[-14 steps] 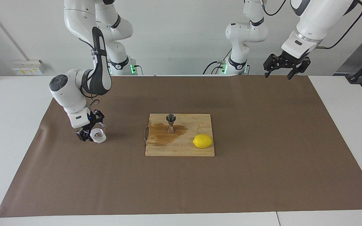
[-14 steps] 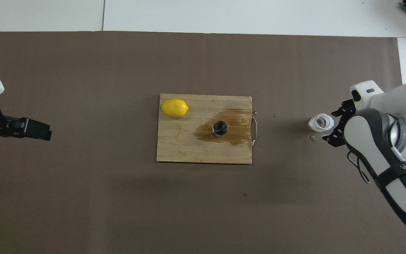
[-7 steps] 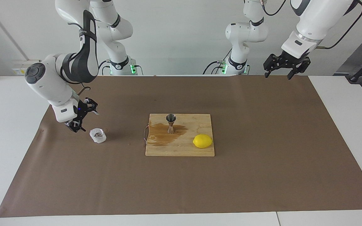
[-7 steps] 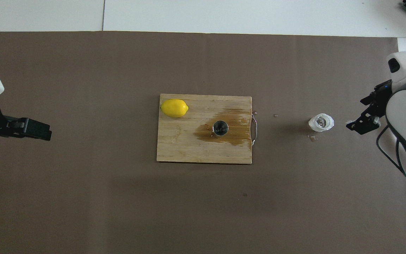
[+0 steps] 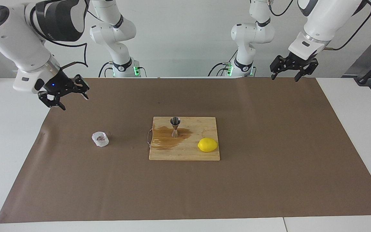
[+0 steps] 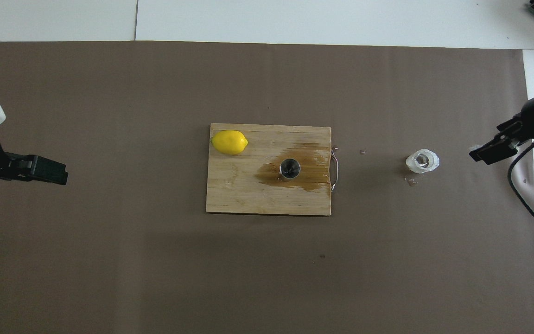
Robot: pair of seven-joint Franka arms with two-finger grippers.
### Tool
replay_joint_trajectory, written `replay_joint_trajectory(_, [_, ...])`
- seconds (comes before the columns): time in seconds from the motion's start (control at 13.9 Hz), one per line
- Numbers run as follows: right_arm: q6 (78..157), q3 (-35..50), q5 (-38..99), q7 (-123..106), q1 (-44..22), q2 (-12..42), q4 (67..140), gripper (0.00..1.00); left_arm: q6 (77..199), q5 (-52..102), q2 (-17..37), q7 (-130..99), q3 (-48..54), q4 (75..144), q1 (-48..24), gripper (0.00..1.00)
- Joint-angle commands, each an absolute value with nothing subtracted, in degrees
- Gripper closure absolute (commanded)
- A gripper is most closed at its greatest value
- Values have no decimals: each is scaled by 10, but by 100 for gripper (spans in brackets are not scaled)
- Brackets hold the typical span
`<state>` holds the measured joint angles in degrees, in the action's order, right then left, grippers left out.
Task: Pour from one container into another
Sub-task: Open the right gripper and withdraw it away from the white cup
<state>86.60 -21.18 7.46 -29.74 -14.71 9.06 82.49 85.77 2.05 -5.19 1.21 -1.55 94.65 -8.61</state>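
Landmark: the wooden cutting board (image 5: 184, 138), centred on the brown mat (image 5: 269, 180).

The steel jigger (image 5: 175, 126) is seen upright on the board, on the half toward the right arm's end, standing in a brown spill stain (image 5: 169, 137). The hourglass profile is given only by the facing view; from overhead only the round mouth (image 6: 289, 168) is shown. A lemon (image 5: 207, 144) is lying on the board's corner toward the left arm's end, farther from the robots than the jigger.

The crinkled whitish cup (image 5: 100, 139) is set upright on the mat, well off the board toward the right arm's end. Small crumbs (image 6: 410, 181) beside it are picked up only from overhead.

The right gripper (image 5: 63, 95) is raised over the mat edge at its own end of the table, fingers spread, nothing held. From overhead only one dark tip (image 6: 494, 149) is visible.

The left gripper (image 5: 289, 73) is parked high at its own end, waiting; fingers spread wide, nothing held.
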Motion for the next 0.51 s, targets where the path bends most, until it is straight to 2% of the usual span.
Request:
replay_joint_trajectory(0.0, [814, -204, 83, -215, -121, 100, 767, 9, 861, 13, -66, 15, -18, 961, -87, 0])
replay_joint_trajectory(0.22, [768, -155, 98, -164, -58, 86, 749, 9, 861, 13, -66, 15, -18, 961, -87, 0])
replay_joint_trajectory(0.43, [751, -134, 91, -141, -42, 30, 755, 9, 861, 13, -66, 15, -18, 961, -87, 0])
